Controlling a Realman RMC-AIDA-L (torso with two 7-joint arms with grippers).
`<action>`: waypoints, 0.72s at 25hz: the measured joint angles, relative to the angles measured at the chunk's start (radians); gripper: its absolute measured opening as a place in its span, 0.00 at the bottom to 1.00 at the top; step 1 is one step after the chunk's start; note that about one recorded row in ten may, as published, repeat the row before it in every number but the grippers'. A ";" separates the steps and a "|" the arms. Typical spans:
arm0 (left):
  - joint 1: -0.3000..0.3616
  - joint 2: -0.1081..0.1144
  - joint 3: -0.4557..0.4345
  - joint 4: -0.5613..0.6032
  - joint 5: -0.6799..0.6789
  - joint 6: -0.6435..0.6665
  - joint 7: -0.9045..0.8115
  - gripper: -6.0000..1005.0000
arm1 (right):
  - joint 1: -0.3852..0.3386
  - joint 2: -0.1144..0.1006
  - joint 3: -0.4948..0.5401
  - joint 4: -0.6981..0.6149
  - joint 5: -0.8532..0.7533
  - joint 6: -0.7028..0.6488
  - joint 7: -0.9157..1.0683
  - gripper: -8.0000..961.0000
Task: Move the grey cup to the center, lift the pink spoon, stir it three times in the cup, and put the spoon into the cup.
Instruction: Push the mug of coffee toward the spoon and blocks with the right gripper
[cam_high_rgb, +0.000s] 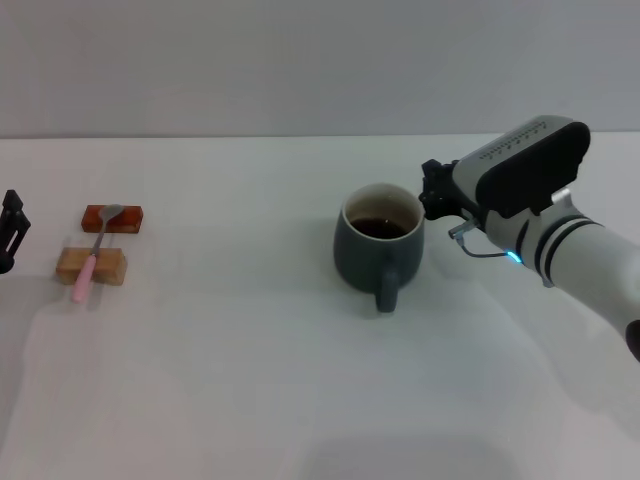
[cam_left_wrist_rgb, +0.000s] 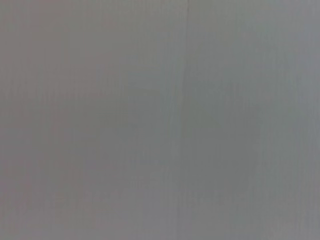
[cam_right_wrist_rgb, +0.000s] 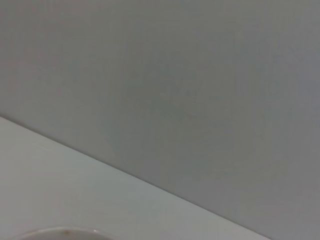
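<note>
The grey cup (cam_high_rgb: 378, 245) looks like smooth glazed ceramic with a soft sheen. The pink spoon (cam_high_rgb: 95, 250) has a grey metal bowl and rests across a tan wooden block (cam_high_rgb: 91, 266) on the matt white table (cam_high_rgb: 250, 380).

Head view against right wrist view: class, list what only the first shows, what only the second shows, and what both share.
Only the head view shows the whole grey cup with dark liquid inside, the pink spoon resting across two small blocks, the right pincer beside the cup's rim, and the left pincer at the table's edge. Only the right wrist view: nothing extra. Both share the white table, the grey wall and a bit of cup rim.
</note>
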 joint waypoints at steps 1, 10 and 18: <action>0.000 0.000 0.000 0.000 0.000 0.000 0.000 0.83 | 0.001 0.000 -0.002 0.005 0.000 0.002 0.000 0.01; 0.000 0.001 -0.002 0.004 0.000 0.000 0.000 0.83 | 0.012 0.004 -0.049 0.051 0.005 0.031 0.001 0.01; 0.000 0.001 0.000 0.004 0.000 -0.001 0.000 0.83 | 0.023 0.007 -0.076 0.079 0.008 0.042 0.001 0.01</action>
